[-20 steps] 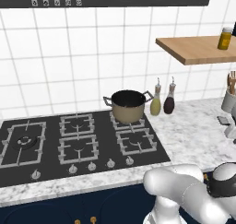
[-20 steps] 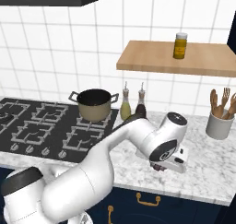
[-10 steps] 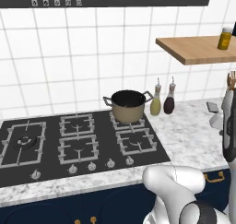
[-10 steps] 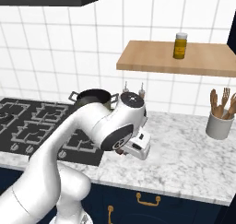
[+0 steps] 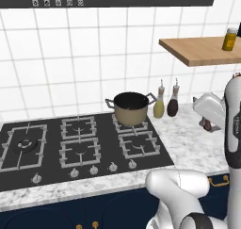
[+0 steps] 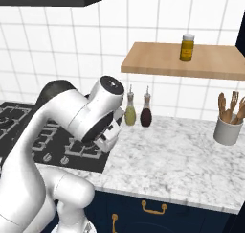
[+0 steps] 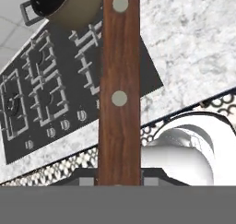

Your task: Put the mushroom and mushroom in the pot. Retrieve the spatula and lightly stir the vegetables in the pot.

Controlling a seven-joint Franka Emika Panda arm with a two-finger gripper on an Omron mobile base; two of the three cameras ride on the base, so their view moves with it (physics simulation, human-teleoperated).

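Hand view showing a wooden handle (image 7: 119, 87) with two pale rivets running straight up from the pincer (image 7: 119, 179), apparently the spatula being gripped and carried for stirring; fingers hidden, so cannot tell how far closed. Sitting on the back right burner of the stove (image 5: 80, 145), the pot (image 5: 131, 108), with contents too dark to judge. Showing no readable writing on the bottles (image 6: 138, 113) or shelf jar (image 6: 187, 47).
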